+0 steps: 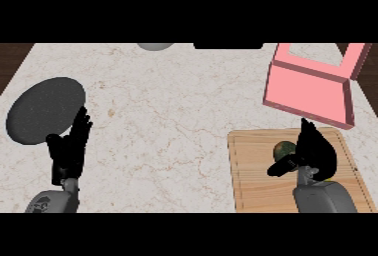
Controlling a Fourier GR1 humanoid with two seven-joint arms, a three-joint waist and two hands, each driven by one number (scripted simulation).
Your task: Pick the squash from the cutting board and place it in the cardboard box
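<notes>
Bearing everything, counter: pale marbled top filling the view; all the task's things lie on its right half

Cutting board: wooden, at lower right, with its far edge just beside the box; the squash lies on its upper middle, so the pick is judged not yet done

Box: pink, open-topped, with a flap raised at the back, at upper right; nothing shows inside it, so the placing is wholly left to do; the task calls it cardboard, though it shows as pink

Plate: dark, round, at far left, well apart from the board and with no part in the task

Right hand: over the board, fingers straight and pointing towards the box, thumb spread out to the left below the squash; the hand is unclosed and grips nothing; whether it touches the squash cannot be told

Left hand: open, fingers up, resting beside the plate's lower right rim

Squash: small, dark green, on the board just left of the right hand's fingers and above its thumb; judged to be at the approach stage, with closing round it, lifting, carrying up to the box and releasing all remaining

Grey object: only a sliver at the top edge, too little to name
</notes>
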